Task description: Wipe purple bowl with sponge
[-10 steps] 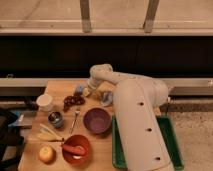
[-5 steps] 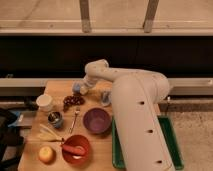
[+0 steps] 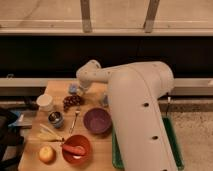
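The purple bowl (image 3: 97,121) stands empty in the middle of the wooden table (image 3: 57,87), next to my white arm. My gripper (image 3: 76,90) hangs low over the table's back left part, behind a bunch of dark grapes (image 3: 72,100) and well behind and left of the bowl. A small bluish-grey thing sits right at the gripper, and another small bluish thing (image 3: 104,100) lies against the arm behind the bowl. I cannot tell which of them is the sponge.
A white cup (image 3: 45,102), a metal can (image 3: 56,119), a fork (image 3: 76,119), a banana (image 3: 47,134), a red bowl (image 3: 76,148) holding a red item, and an orange fruit (image 3: 47,154) crowd the left side. A green tray (image 3: 170,145) lies to the right.
The arm's end and the gripper have moved up and slightly left at the back of the table, behind the grapes. The table's things have not moved.
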### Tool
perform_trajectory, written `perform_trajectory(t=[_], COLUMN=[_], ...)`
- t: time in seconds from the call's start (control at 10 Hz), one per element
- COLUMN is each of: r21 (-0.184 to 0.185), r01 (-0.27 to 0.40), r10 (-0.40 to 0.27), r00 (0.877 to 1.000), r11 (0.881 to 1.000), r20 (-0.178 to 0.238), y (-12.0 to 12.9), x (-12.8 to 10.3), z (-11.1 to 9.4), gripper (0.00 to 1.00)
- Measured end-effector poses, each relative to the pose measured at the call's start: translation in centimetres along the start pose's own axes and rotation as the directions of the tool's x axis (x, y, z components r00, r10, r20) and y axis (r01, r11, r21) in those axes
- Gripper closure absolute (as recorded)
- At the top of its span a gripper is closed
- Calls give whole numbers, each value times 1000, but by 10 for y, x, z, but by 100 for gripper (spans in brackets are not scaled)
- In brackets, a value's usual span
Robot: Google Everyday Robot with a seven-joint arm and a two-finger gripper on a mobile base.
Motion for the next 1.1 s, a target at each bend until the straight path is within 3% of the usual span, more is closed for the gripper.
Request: perform_trajectory(t=[0.2, 0.4, 0.6, 0.8, 1.1], r21=[-18, -68, -130, -123, -110], r01=[-73, -156, -216, -214, -221], r10=[73, 156, 212, 206, 211], r00=[997, 988, 976, 976, 972], r11=[997, 985, 968, 969, 969], r20=[5, -1, -43, -73, -103], y=[-11, -35, -51, -48, -15], x=[16, 20, 12, 10, 35], z=[-16, -24, -35, -52, -79], gripper=[100, 100, 100, 100, 100])
